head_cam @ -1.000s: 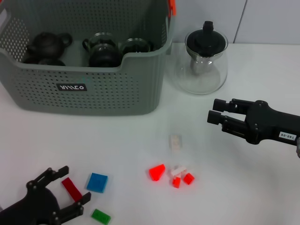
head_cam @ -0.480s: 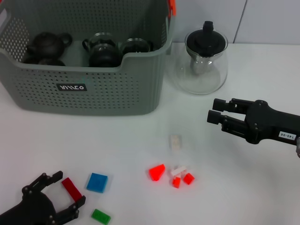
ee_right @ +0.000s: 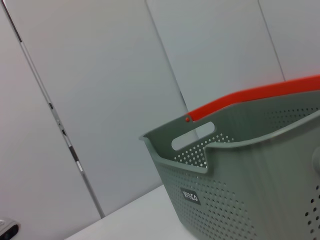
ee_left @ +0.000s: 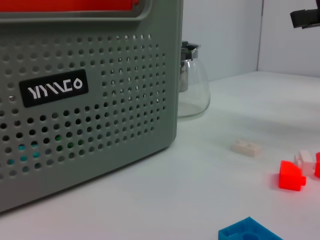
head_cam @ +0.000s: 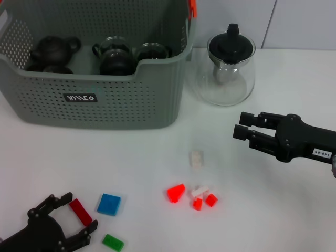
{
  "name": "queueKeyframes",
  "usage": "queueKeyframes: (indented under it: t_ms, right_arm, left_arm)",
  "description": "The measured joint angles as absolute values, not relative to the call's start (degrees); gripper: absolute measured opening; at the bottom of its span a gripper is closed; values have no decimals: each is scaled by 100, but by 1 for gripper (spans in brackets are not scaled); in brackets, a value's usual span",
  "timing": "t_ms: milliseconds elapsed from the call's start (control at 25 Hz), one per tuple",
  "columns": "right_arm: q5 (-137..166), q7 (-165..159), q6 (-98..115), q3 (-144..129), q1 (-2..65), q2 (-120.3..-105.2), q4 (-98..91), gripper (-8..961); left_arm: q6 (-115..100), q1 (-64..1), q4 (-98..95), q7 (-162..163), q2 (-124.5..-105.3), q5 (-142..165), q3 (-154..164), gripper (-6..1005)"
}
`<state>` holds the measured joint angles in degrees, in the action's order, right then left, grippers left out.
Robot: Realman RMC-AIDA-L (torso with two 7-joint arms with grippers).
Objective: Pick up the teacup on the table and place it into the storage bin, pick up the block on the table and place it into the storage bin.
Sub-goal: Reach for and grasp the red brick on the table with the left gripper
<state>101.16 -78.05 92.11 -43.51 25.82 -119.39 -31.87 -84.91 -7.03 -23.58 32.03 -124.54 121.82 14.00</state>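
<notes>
Red block [head_cam: 80, 212] lies flat at near left, between the spread fingers of the left gripper [head_cam: 67, 216]. Centre the jaws on its short ends, drop lower, then close squarely so it doesn't skid. Bin [head_cam: 105, 105] is far left. Right gripper [head_cam: 242, 131] hovers mid-right, fingers half open, holding nothing.

We see a grey-green storage bin [head_cam: 105, 100] with perforated sides, upper left, on a white table [head_cam: 273, 210]. Lower centre, small red blocks [head_cam: 176, 192]; lower left, a blue tile [head_cam: 108, 204] and green tile [head_cam: 113, 242].
</notes>
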Motion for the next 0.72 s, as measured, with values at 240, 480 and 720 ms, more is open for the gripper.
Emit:
queueKeyframes:
  t_ms: [240,480,720]
  right_arm:
    - [10116,-7805,9202,-4351,2593,-11935,-3182,479]
    - [10116,-7805,9202,-4350,2593,-11935,-3181,480]
    - [10116,-7805,9202,-4351,2593,-11936,-3181,481]
  left_arm:
    - [-8390,-733,-2286,3195,-12454,12182,1403,878]
    - [-8397,-740,-2293,3209,-12452,12149,1352,831]
    - [-8438,-738,-2343,3322,-12437,12166,1289,716]
